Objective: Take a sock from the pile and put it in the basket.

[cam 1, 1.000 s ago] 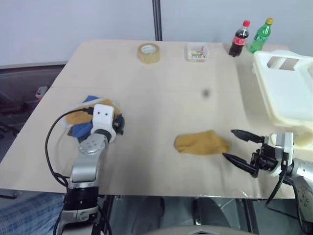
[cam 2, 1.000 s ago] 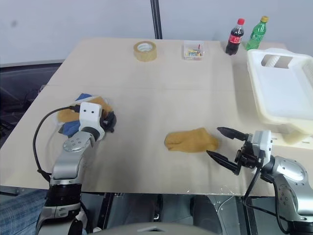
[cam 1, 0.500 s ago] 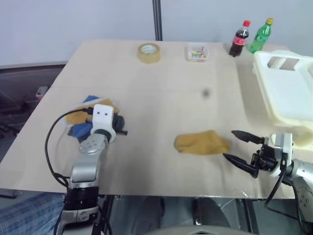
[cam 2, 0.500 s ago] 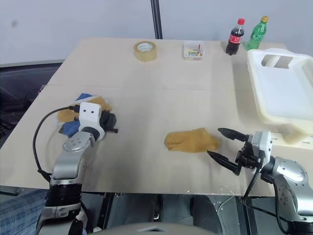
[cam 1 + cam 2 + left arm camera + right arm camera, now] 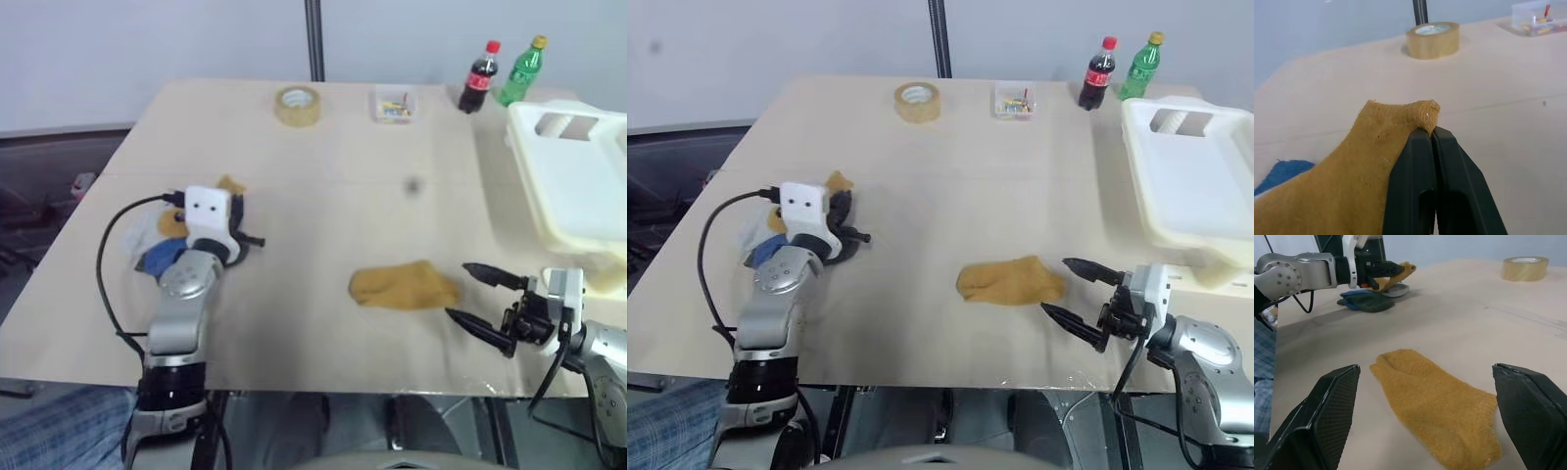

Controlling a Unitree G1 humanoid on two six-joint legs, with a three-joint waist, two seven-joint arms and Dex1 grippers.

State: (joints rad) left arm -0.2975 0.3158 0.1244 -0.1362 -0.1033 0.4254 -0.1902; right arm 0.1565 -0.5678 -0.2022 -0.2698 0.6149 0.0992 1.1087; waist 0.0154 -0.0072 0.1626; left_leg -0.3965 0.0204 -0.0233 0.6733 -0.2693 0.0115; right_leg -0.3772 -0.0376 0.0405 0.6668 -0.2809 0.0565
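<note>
We see the left gripper [image 5: 1432, 134] with its two black fingers pressed tight together on the edge of a mustard-yellow knitted sock [image 5: 1356, 166], which it holds raised off the table; the rest of that sock trails back toward the small heap of flat socks in blue, dark grey and pale grey-white [image 5: 157, 253] lying on the pale wooden table [image 5: 323, 196] at the robot's left, beside and partly behind the left arm; a patch of blue sock [image 5: 1281, 174] shows under the lifted yellow fabric in the left wrist view; a second mustard-yellow sock [image 5: 404, 286] lies flat near the table's front edge, right of the middle, well apart from the heap; the right gripper [image 5: 478, 298] hangs just to the right of that second sock with its black fingers spread wide and nothing between them, pointing toward it without touching it; the large cream-white rectangular plastic tub with a thick rounded rim and a handle cut-out [image 5: 1144, 186] sits at the table's right side, beyond the right gripper, and we see no sock inside the part that shows; along the far edge stand a roll of brown packing tape [image 5: 298, 105], a small clear box of coloured bits [image 5: 396, 104], a dark cola bottle with a red cap [image 5: 479, 78] and a green bottle with a yellow cap [image 5: 519, 71].
</note>
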